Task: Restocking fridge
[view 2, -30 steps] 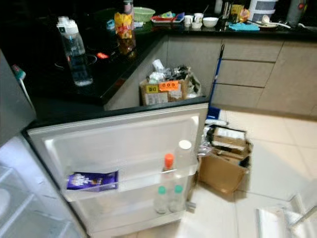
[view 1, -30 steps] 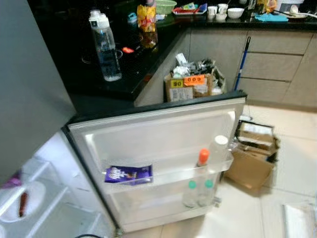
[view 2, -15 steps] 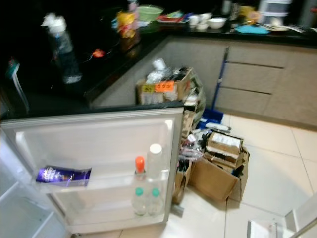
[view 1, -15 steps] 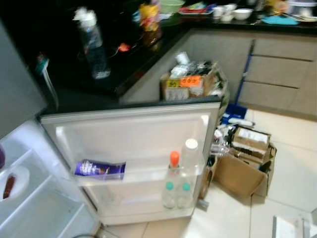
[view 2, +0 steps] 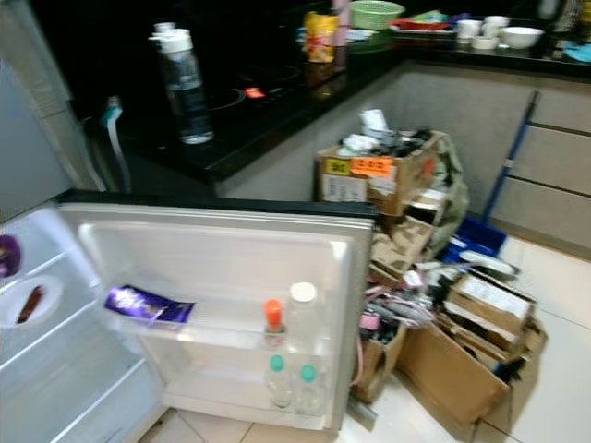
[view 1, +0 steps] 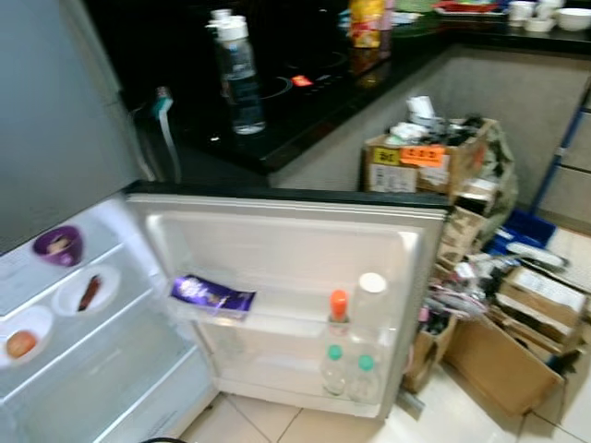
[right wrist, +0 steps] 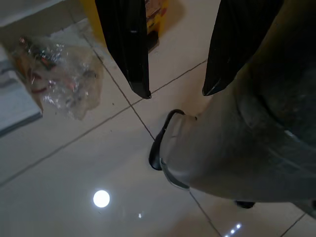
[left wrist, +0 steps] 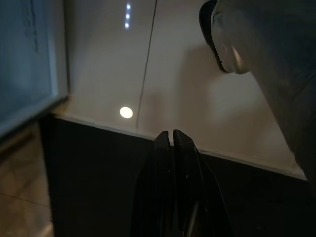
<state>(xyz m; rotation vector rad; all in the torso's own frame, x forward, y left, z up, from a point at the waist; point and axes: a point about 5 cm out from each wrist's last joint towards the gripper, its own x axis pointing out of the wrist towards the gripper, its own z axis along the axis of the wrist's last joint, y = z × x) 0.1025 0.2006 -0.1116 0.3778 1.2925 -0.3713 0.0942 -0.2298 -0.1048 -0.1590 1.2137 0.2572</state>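
Note:
The fridge door (view 1: 286,249) stands wide open. Its upper shelf holds a purple chocolate packet (view 1: 211,296), an orange-capped bottle (view 1: 339,310) and a taller white-capped bottle (view 1: 369,306). Two green-capped bottles (view 2: 288,383) stand on the shelf below. Inside the fridge (view 1: 83,369), at the left, sit a purple bowl (view 1: 58,245), a plate with a brown sausage (view 1: 89,291) and a plate with a round orange item (view 1: 20,343). My left gripper (left wrist: 172,136) hangs shut over the floor, holding nothing. My right gripper (right wrist: 177,92) hangs open above the tiles, beside my own foot (right wrist: 170,148).
The black counter (view 1: 305,101) behind the door carries a clear water bottle (view 1: 235,74) and a yellow packet (view 1: 367,17). Cluttered cardboard boxes (view 1: 503,323) crowd the floor right of the door. A crumpled plastic bag (right wrist: 59,74) lies on the tiles.
The camera has swung left, so more of the fridge interior shows and the boxes sit further right. Nothing on the door shelves has moved.

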